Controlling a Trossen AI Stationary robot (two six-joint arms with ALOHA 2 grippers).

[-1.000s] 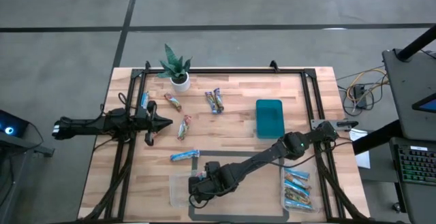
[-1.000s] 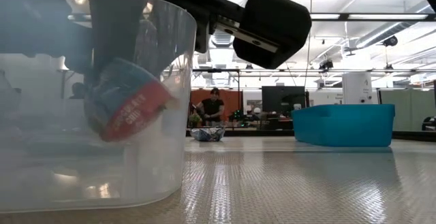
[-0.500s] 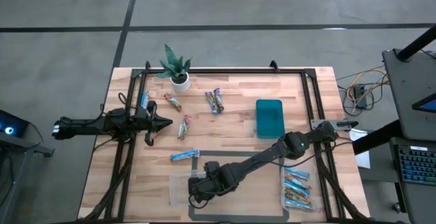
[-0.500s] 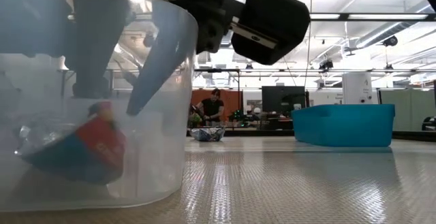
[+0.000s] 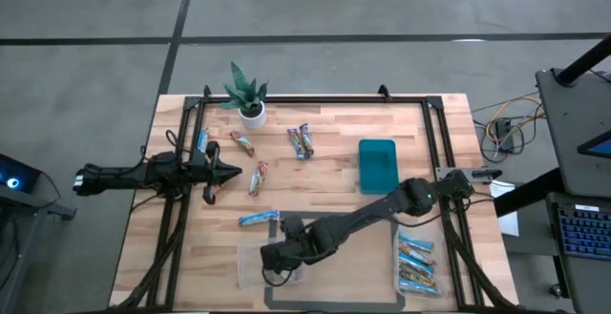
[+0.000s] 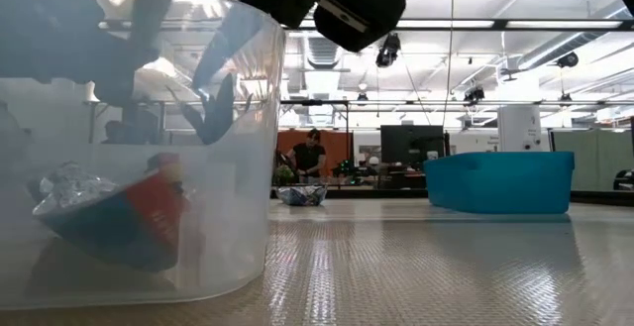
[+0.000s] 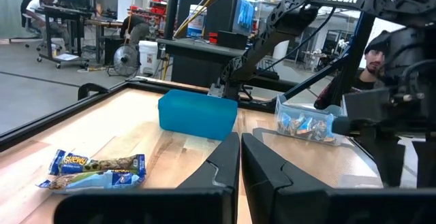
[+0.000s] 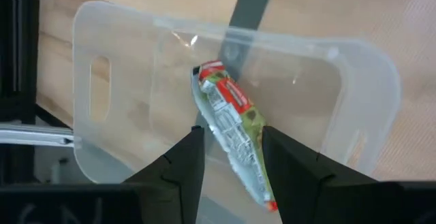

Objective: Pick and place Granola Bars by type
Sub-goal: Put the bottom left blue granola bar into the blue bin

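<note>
step: drop done, I judge | right gripper (image 8: 230, 157) open, empty, over tub (image 8: 354, 101) | bar (image 8: 231, 132) lies in tub | left gripper (image 7: 240, 157) shut, waiting | next: I'd fetch bar (image 5: 259, 218) near tub

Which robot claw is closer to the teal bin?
The right claw. It is above a clear tub near the table's front; the teal bin is farther back. The left claw waits across the table.
</note>
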